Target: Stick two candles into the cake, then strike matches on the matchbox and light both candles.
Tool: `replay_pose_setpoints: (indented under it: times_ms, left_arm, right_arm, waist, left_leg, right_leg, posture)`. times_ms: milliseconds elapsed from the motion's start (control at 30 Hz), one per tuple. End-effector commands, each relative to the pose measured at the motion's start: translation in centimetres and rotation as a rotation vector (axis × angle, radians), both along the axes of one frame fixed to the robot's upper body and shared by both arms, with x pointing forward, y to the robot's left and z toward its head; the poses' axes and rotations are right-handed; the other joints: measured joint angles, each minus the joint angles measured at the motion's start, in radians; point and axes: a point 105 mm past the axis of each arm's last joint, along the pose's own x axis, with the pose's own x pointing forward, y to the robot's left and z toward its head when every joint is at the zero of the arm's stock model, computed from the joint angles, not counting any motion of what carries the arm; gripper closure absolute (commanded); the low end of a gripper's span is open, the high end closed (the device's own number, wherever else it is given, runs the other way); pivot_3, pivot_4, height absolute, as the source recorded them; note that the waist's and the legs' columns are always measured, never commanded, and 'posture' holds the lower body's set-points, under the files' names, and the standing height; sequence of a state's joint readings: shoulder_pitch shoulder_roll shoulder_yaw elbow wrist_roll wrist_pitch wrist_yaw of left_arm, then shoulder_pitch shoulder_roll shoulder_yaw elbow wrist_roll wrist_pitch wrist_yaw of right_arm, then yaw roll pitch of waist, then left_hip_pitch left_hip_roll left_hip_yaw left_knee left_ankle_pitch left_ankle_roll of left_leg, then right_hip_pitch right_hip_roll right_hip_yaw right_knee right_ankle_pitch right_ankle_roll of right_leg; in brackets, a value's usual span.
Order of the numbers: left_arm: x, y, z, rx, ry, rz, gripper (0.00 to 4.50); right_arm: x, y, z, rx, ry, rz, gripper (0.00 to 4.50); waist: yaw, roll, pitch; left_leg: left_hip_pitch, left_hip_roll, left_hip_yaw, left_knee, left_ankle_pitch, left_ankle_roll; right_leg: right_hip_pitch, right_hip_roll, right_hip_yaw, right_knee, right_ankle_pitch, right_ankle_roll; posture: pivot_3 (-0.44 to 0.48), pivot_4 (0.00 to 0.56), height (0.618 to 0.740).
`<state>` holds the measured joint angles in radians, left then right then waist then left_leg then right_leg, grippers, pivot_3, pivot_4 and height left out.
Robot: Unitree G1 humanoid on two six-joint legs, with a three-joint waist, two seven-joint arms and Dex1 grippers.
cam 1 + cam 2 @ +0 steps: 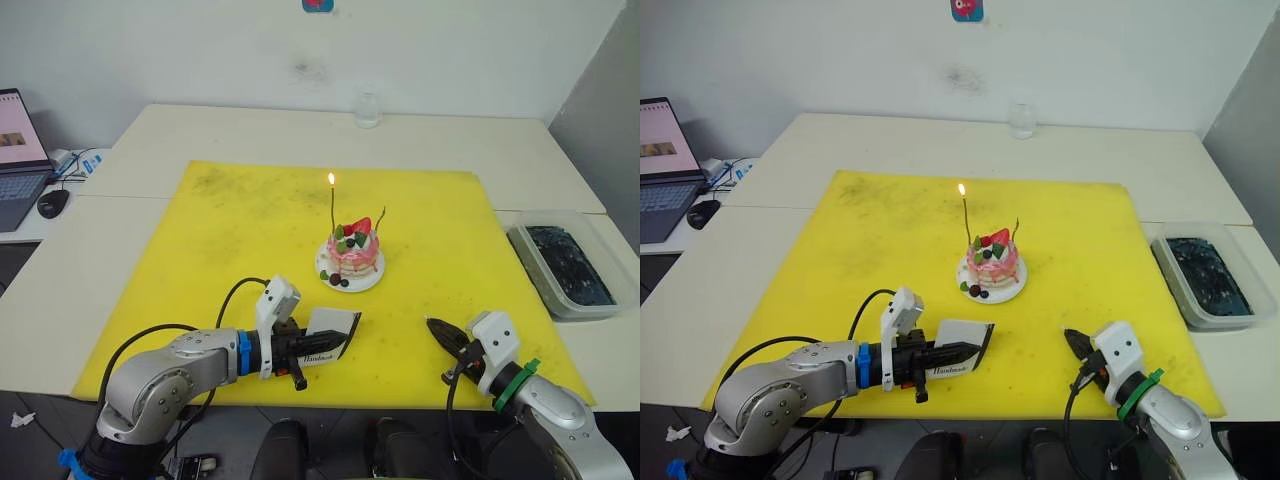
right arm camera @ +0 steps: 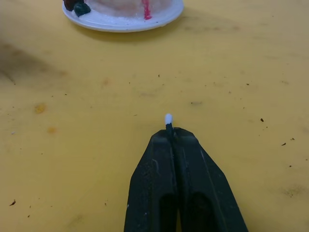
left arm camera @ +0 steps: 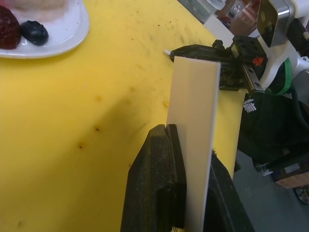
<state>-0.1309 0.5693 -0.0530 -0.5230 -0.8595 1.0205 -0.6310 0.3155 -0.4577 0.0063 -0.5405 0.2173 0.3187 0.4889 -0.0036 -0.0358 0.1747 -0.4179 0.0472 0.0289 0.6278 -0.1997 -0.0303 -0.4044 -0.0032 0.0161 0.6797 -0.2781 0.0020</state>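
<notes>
White-tipped match (image 2: 168, 119) clamped in right tool (image 2: 175, 137); matchbox (image 1: 328, 335) clamped in left tool (image 1: 300, 345) (edge-up); a glancing strike could snap it.

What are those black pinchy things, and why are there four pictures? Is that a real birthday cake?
Those are a robot's two hands, called grippers. The two wide pictures come from cameras in its head, looking down at a yellow mat on a table. The two close-up pictures come from small cameras on its wrists.

On the mat sits a little pink cake on a white plate, with two thin candles stuck in it. The taller candle is burning with a small flame; the other candle is not lit.

The left gripper pinches a flat white matchbox. The right gripper is squeezed shut on a match; its white tip pokes out between the fingers.
</notes>
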Motion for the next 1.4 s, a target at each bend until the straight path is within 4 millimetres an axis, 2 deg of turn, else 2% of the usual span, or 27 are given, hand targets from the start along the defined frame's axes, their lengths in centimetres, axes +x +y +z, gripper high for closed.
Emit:
replay_pose_setpoints:
  times_ms: [33,233,433,700,1400]
  left_arm:
    - [-0.1,-1.2,1.7,-0.054,-0.039,-0.032,4.5]
    - [1.4,-3.0,3.0,-0.11,-0.061,0.008,4.5]
    - [1.7,-4.0,3.3,-0.132,-0.053,0.006,4.5]
    - [1.6,-4.2,3.3,-0.164,-0.015,-0.007,4.5]
    - [1.5,-3.9,2.9,-0.168,0.027,-0.012,4.5]
  right_arm:
    - [0.2,-0.3,2.2,-0.008,-0.072,0.012,4.45]
    - [-0.2,1.4,7.9,-0.124,-0.209,0.17,4.45]
    - [-0.7,3.7,10.1,-0.282,-0.24,0.335,4.45]
    - [-0.2,5.2,10.3,-0.378,-0.217,0.394,4.45]
    - [-0.8,5.8,8.8,-0.426,-0.16,0.463,4.45]
  waist:
    - [0.0,0.0,0.0]
    - [0.0,0.0,0.0]
    - [0.0,-0.001,0.0]
    - [0.0,-0.001,0.0]
    - [0.0,-0.001,0.0]
  left_leg:
    - [0.0,0.0,0.0,0.0,0.0,0.0]
    - [0.0,-0.001,0.001,0.001,0.0,0.0]
    - [0.0,-0.002,-0.001,0.001,0.0,0.0]
    - [-0.001,-0.001,0.0,0.001,0.0,0.0]
    - [-0.001,-0.001,0.0,0.001,0.0,0.0]
  right_leg:
    - [0.0,0.0,0.0,0.0,0.0,0.0]
    - [0.0,0.0,0.001,0.0,0.002,0.003]
    - [0.001,0.004,0.0,0.0,0.002,0.003]
    - [0.0,0.004,0.0,0.0,0.002,0.003]
    - [0.0,0.004,0.0,0.0,0.002,0.003]
  posture:
    - [0.0,0.15,0.74]
    - [0.0,0.15,0.74]
    - [0.0,0.15,0.74]
    - [0.0,0.15,0.74]
    - [0.0,0.15,0.74]
